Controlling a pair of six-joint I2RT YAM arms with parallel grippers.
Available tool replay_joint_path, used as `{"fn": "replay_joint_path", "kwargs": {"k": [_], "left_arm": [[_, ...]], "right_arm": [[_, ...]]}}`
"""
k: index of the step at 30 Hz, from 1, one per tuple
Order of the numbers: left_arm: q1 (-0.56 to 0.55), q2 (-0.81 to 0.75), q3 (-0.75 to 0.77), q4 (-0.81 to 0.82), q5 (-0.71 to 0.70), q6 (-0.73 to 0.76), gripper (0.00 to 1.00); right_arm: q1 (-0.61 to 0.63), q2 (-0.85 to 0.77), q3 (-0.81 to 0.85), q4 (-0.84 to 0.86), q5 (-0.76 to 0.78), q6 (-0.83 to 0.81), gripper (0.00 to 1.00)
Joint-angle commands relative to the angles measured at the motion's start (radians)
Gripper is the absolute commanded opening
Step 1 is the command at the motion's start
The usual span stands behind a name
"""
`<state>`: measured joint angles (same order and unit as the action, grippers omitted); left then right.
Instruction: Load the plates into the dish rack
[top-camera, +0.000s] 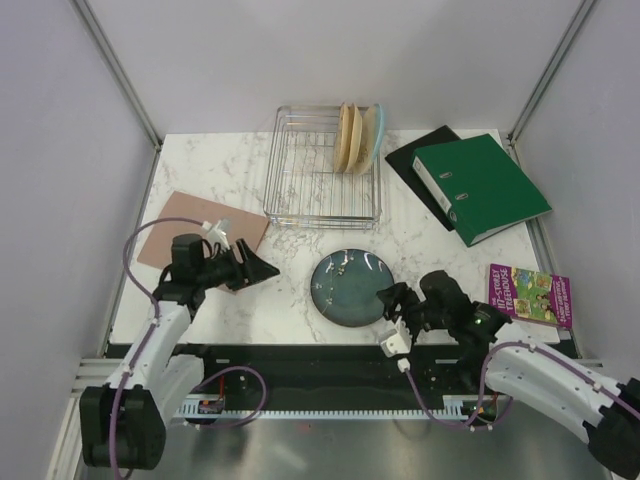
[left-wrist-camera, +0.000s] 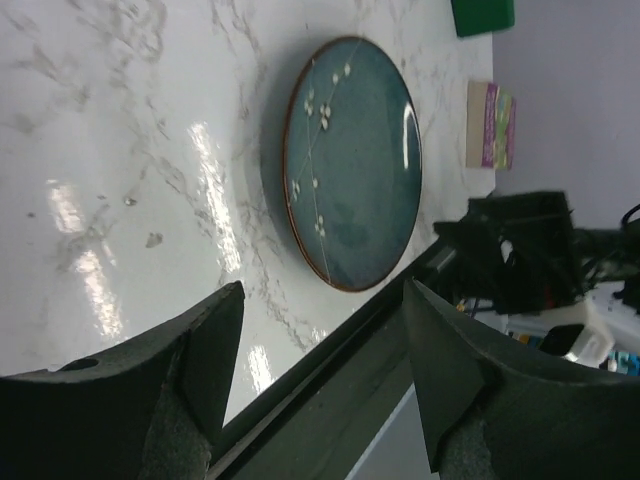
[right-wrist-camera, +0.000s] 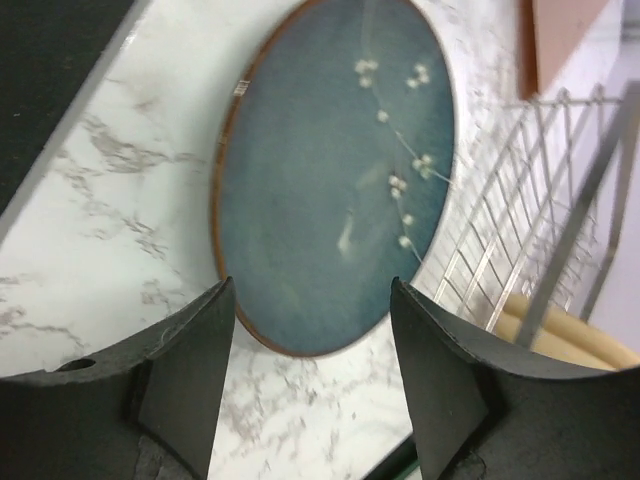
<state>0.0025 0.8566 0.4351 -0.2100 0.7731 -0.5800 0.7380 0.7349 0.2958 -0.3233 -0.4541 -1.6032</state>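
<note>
1. Locate blue plate (top-camera: 350, 287) flat on table (top-camera: 210, 170), just before rack (top-camera: 300, 215); other plates (top-camera: 355, 138) upright inside.
2. Note right gripper (top-camera: 388, 305) spread, empty, just beside right rim.
3. Note left gripper (top-camera: 258, 275) spread, empty, farther off.
4. Favour right-side approach; disregard long axis, none on a round plate.

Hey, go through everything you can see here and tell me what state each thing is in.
Dark blue plate: flat on the table, not racked.
Three pale plates: upright in the dish rack.
Green binder: closed, lying flat.
Book: closed.
Left gripper: open, empty.
Right gripper: open, empty.
</note>
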Motion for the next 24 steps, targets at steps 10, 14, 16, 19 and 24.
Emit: {"fn": "replay_joint_path", "kwargs": {"k": [10, 14, 16, 19, 24], "left_arm": [[-0.298, 0.277, -0.056, 0.302, -0.146, 0.095, 0.64], [-0.338, 0.412, -0.024, 0.409, -0.164, 0.086, 0.62], [-0.355, 0.458, -0.015, 0.448, -0.166, 0.071, 0.62], [-0.369, 0.533, 0.008, 0.489, -0.159, 0.057, 0.61], [-0.381, 0.639, 0.039, 0.561, -0.12, 0.032, 0.6]], "right_arm": [[-0.057, 0.278, 0.454, -0.024, 0.168, 1.541, 0.69], [-0.156, 0.353, 0.436, 0.15, 0.062, 1.814, 0.69], [-0.271, 0.398, 0.421, 0.185, 0.026, 1.905, 0.69], [-0.398, 0.434, 0.365, 0.213, -0.018, 2.043, 0.69], [-0.511, 0.491, 0.295, 0.242, -0.046, 2.101, 0.68]]}}
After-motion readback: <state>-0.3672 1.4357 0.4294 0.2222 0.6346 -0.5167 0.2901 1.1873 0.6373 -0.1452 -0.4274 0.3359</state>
